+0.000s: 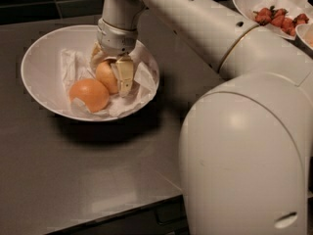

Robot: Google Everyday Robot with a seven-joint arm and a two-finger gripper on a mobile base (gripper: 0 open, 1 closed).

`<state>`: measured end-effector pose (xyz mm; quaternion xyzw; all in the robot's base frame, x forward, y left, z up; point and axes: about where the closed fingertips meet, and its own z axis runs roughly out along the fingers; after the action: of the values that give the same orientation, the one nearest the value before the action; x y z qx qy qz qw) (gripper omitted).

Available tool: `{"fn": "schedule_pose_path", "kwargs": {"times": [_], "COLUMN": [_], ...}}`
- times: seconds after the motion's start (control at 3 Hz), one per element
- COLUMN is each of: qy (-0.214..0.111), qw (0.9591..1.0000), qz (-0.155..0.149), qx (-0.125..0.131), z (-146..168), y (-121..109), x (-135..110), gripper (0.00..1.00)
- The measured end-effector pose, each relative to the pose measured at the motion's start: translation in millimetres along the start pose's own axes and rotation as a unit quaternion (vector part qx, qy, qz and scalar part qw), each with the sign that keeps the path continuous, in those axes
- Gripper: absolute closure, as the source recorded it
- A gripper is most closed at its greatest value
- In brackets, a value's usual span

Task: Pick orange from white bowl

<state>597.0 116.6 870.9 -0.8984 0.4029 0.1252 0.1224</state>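
Note:
The white bowl (44, 62), wide and shallow and lined with crumpled white paper, sits on the dark table at the left. Two round fruits lie in it. The paler, yellowish orange (105, 76) is between the fingers of my gripper (108, 71), which reaches down into the bowl from above and is still open around it. One finger (124, 75) shows on the orange's right side; the other is partly hidden behind the fruit. The orange still rests low in the bowl. The deeper reddish-orange fruit (89, 95) lies just to its front left, touching or nearly touching it.
A white bowl with red berries (274, 11) stands at the back right, with another dish edge (305, 35) beside it. My large white arm fills the right half of the view. The table's front edge (98, 212) runs along the bottom.

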Motion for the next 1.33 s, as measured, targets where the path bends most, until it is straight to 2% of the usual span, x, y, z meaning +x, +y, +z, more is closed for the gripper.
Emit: {"fn": "schedule_pose_path", "kwargs": {"times": [0.67, 1.0, 1.33], "qy": [-0.002, -0.002, -0.002], "qw": [1.0000, 1.0000, 1.0000], "qz": [0.005, 0.005, 0.005], "qx": [-0.003, -0.003, -0.003], "z": [3.5, 3.5, 3.5], "y": [6.7, 6.7, 6.7], "x": [2.5, 2.5, 2.5], "gripper": [0.22, 0.39, 0.63]}}
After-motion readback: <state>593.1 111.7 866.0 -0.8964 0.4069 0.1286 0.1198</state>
